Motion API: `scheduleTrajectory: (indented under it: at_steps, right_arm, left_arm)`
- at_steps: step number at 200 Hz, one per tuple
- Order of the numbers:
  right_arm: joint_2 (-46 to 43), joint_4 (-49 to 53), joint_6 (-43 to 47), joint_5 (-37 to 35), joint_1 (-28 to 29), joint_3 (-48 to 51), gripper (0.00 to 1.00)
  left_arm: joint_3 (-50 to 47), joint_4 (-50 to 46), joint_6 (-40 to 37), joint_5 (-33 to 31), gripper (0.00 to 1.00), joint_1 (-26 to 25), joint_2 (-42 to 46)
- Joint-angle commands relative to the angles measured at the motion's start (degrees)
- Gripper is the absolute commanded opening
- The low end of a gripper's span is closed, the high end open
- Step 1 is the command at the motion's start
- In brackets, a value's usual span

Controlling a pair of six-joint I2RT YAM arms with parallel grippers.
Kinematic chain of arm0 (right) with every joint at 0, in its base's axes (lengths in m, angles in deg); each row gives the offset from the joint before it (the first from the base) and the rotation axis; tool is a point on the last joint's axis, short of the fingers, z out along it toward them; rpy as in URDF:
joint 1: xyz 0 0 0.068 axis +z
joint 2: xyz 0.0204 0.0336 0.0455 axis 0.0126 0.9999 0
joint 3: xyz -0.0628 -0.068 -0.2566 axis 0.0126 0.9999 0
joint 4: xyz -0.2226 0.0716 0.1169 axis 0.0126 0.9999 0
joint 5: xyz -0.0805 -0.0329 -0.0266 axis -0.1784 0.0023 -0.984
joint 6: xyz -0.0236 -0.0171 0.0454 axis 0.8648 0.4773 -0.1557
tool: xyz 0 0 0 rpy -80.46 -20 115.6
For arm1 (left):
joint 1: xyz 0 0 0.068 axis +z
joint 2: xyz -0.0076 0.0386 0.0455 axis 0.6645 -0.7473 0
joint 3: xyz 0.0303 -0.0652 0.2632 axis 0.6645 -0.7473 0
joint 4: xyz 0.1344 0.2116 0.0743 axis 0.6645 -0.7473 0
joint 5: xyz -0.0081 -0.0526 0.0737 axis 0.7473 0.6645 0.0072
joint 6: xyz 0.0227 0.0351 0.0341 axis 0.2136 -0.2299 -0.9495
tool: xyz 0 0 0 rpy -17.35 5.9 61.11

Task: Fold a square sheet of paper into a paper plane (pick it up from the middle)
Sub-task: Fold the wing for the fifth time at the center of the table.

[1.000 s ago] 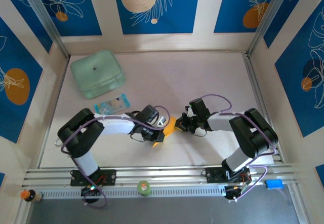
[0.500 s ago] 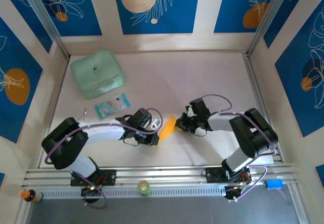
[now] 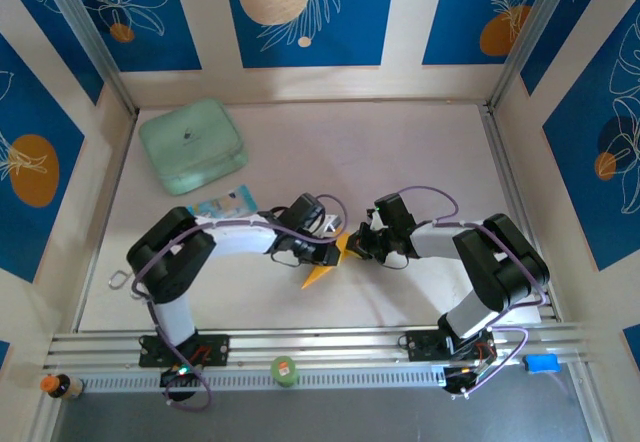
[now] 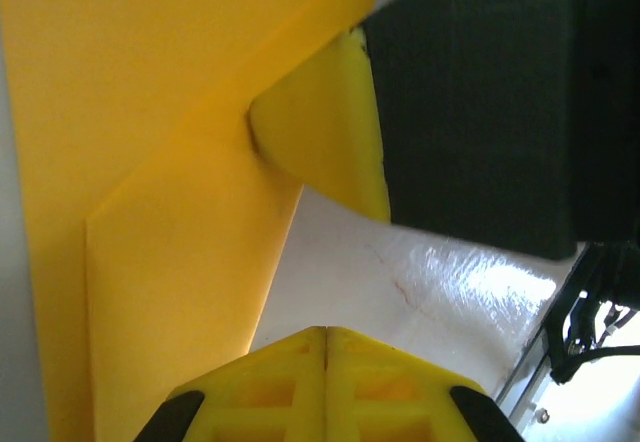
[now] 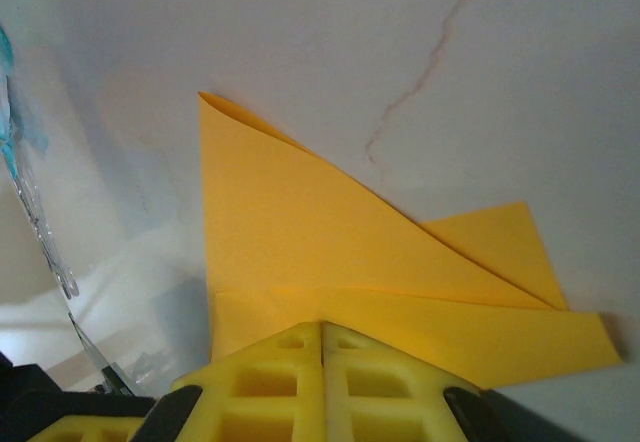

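1. Nearest me, on the rail in front of the arm bases, I see a small green-capped object [image 3: 285,370], a little bottle [image 3: 58,386] at the far left and a blue block [image 3: 541,363] at the far right.
2. Past the rail, both arms reach in toward the middle of the pale tabletop [image 3: 400,162] and meet tip to tip.
3. The left end effector [image 3: 333,254] has its yellow fingers pressed together with no gap. On its wrist camera the pads [image 4: 260,392] meet at a closed seam. The sheet lies just beside them, and I cannot tell whether they touch it.
4. The right end effector [image 3: 356,246] is likewise closed tight. Its wrist camera shows the fingertips [image 5: 270,362] meeting right at the sheet's near edge. I cannot tell whether they pinch that edge or only press on it.
5. The square sheet of paper [image 3: 322,272] lies between and under the two tips near the centre of the tabletop. It is folded into an orange-yellow pointed shape, with its point toward the left arm's base.
6. From the right wrist I see the sheet [image 5: 320,232] lying flat, with overlapping layers and one sharp corner pointing away.
7. From the left wrist, one yellow fingertip [image 4: 325,132] of the right end effector rests on the sheet [image 4: 150,162].
8. Farther back on the left lies a small blue-and-white packet [image 3: 222,205].
9. Beyond it, a mint-green rounded box [image 3: 192,146] sits near the far left corner.
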Motion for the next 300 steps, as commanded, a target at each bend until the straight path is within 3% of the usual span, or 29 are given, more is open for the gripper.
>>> scheduleTrajectory:
  at_steps: [1,59,185,250,300]
  right_arm:
    - [0.3,4.3,-0.2,-2.1,-0.6,1.3,0.02]
    - [0.3,4.5,-0.2,-2.6,-0.8,1.5,0.02]
    - [-0.8,5.1,0.1,-2.9,-1.7,2.6,0.02]
    - [-0.1,4.6,0.5,-2.2,-1.8,2.3,0.02]
    - [-0.4,4.5,0.6,-2.0,-1.8,2.3,0.02]
  left_arm:
    - [3.0,-0.4,-1.4,1.7,0.08,0.0,-2.3]
    - [2.1,-7.4,-3.6,-1.7,0.07,-0.1,-6.2]
    - [-10.6,-9.7,-5.0,-5.8,0.11,0.3,6.9]
    - [-19.0,-3.5,-0.9,-1.8,0.1,1.5,13.5]
    - [-22.3,-5.9,0.3,-7.1,0.08,1.8,18.5]
